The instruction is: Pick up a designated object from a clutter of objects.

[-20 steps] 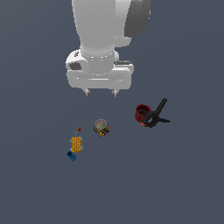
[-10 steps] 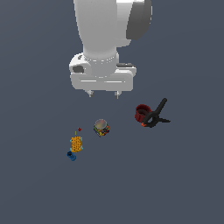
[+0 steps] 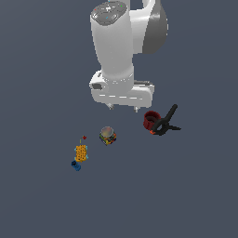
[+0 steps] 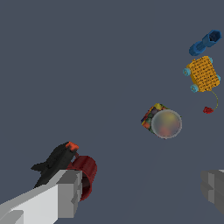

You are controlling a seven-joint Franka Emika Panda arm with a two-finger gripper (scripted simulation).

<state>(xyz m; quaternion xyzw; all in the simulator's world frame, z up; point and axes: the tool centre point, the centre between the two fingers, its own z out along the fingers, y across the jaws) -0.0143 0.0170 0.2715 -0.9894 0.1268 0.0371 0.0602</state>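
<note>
Flat, dark blue-grey ground point(image 3: 42, 69) fills both views, bare but for a loose scatter of small objects. Above it hangs the white Panda arm point(image 3: 122, 46), its pincer point(image 3: 123, 109) pointing down with the two short fingertips set wide apart and nothing held between them — in the wrist view the grey fingers point(image 4: 70, 192) stand at opposite edges of the picture with floor and part of the dark red cup between.

The dark red cup point(image 3: 151, 120) sits just to the exterior view's right of the pincer and a little lower in the picture, clear of the fingertips. Its hollow inside shows dark. Pressed against its far-right side is the black spring clamp point(image 3: 166, 122), orange-red tips near the cup's base. In the wrist view the cup point(image 4: 86, 173) lies right beside one finger, partly hidden behind it.

Toward the exterior view's left lies the small multicoloured can point(image 3: 108, 135), well apart from the cup. Further left — in a tight group — are the orange-yellow block point(image 3: 81, 153), the small blue piece point(image 3: 76, 165) and the tiny red piece point(image 3: 84, 137).
</note>
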